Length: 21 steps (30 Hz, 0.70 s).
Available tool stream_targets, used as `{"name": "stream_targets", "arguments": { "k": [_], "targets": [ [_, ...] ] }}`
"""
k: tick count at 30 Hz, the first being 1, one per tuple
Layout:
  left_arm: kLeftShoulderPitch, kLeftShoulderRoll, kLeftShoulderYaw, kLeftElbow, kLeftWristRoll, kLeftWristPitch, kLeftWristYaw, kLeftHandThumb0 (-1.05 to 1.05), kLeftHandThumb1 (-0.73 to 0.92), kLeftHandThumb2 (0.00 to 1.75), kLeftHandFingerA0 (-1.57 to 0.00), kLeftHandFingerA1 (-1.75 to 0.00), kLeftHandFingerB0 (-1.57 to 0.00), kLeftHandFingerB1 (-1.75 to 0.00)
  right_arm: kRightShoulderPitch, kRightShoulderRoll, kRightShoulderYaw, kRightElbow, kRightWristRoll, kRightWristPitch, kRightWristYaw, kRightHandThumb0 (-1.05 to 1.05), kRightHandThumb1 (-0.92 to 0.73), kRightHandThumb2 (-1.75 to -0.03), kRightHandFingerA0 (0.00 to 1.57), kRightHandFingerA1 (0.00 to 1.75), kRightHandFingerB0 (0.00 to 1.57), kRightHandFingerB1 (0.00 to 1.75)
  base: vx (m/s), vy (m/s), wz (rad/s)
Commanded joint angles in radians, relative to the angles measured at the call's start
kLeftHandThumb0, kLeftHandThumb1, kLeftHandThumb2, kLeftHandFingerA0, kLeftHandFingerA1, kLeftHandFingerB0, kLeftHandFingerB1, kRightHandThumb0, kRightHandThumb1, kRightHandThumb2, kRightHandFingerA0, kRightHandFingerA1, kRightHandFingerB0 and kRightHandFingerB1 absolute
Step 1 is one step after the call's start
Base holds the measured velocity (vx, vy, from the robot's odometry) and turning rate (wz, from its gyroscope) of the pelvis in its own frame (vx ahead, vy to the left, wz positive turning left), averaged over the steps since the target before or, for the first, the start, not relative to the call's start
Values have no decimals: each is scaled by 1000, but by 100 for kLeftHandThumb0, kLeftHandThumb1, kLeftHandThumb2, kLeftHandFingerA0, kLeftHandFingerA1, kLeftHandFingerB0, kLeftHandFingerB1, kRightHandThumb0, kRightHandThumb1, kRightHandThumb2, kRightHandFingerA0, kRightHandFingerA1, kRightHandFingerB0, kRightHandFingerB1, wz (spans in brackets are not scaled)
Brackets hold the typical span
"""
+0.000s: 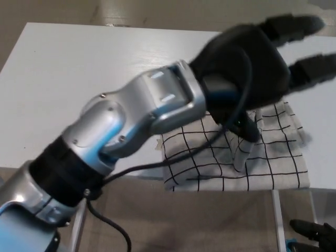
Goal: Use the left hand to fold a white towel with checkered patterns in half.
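Your left hand [247,58] hangs above the table [68,89], fingers [291,26] spread and empty, with the checkered towel [273,157] lying at its 6 o'clock near the table's front edge.

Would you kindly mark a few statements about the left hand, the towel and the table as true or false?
1. The left hand is clamped on the checkered towel. False: it is raised above it, fingers apart, holding nothing.
2. The towel lies near the white table's near edge. True.
3. The towel is plain white with no pattern. False: it bears a black grid.
4. The left arm crosses over part of the towel in this view. True.
5. The towel hangs entirely off the table. False: it rests on the tabletop.
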Motion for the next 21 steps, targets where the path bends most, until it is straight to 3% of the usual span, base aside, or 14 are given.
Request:
{"name": "stream_targets", "arguments": {
  "k": [1, 2, 7, 8, 9, 10, 11, 12, 14, 15, 17, 18, 19, 21],
  "targets": [
    [305, 313, 662, -641, -1149, 367, -430, -86, 52, 90, 0, 0, -9, -21, 78, -18, -2, 9, 11, 4, 25, -30, -68, -60, 62, 67, 69, 60, 0, 0, 0],
    [387, 337, 705, -662, -1243, 373, -440, -87, 61, 59, 0, -12, -9, -28, 88, -18, -4, 4, 17, 5, 30, -30, -67, -60, 60, 66, 67, 59, 0, 0, 0],
    [598, 384, 802, -686, -1413, 351, -476, -84, 60, 59, -3, -21, -18, -30, 97, -30, -7, -4, 27, 11, 47, -30, -68, -60, 58, 66, 66, 59, 0, 0, 0],
    [669, 385, 828, -671, -1446, 329, -506, -84, 63, 61, -12, -25, -27, -31, 96, -29, -9, -10, 34, 21, 51, -30, -68, -60, 57, 66, 67, 59, 0, 0, 0],
    [790, 366, 866, -640, -1482, 278, -551, -83, 65, 96, -19, -42, -30, -44, 91, -27, -11, -19, 43, 35, 54, -30, -68, -60, 57, 66, 67, 59, 0, 0, 0],
    [932, 345, 910, -605, -1523, 218, -601, -83, 65, 96, -19, -42, -30, -44, 86, -24, -13, -29, 53, 51, 57, -30, -68, -60, 57, 66, 67, 59, 0, 0, 0],
    [932, 345, 910, -605, -1523, 218, -601, -83, 65, 96, -19, -42, -30, -44, 86, -24, -13, -29, 53, 51, 57, -30, -68, -60, 57, 66, 67, 59, 0, 0, 0],
    [1052, 319, 964, -583, -1554, 207, -646, -82, 87, 67, -30, -32, -42, -33, 83, -23, -9, -40, 44, 63, 53, -30, -67, -60, 56, 65, 67, 59, 0, 0, 0],
    [1211, 266, 1015, -530, -1603, 223, -714, -81, 88, 67, -39, -34, -46, -34, 68, -28, -6, -40, 27, 54, 43, -30, -67, -60, 55, 63, 67, 59, 0, 0, 0],
    [1243, 254, 1018, -517, -1609, 229, -722, -76, 70, 109, -36, -49, -43, -50, 64, -30, -7, -38, 25, 45, 41, -30, -67, -60, 54, 63, 66, 59, 0, 0, 0],
    [1318, 229, 1014, -487, -1608, 237, -729, -81, 72, 111, -42, -51, -43, -49, 57, -36, -13, -27, 26, 25, 42, -30, -67, -60, 54, 63, 66, 59, 0, 0, 0],
    [1365, 214, 1002, -462, -1598, 224, -739, -79, 86, 67, -55, -38, -54, -36, 54, -40, -16, -23, 27, 16, 43, -30, -67, -60, 55, 64, 66, 59, 0, 0, 0],
    [1421, 213, 972, -428, -1553, 200, -755, -78, 87, 67, -62, -40, -58, -38, 54, -42, -21, -19, 28, 12, 41, -29, -67, -60, 55, 66, 66, 59, 0, 0, 0],
    [1455, 222, 947, -407, -1507, 187, -762, -78, 87, 67, -62, -40, -58, -38, 54, -42, -24, -16, 31, 12, 40, -29, -67, -60, 55, 66, 66, 59, 0, 0, 0]
  ]
}}
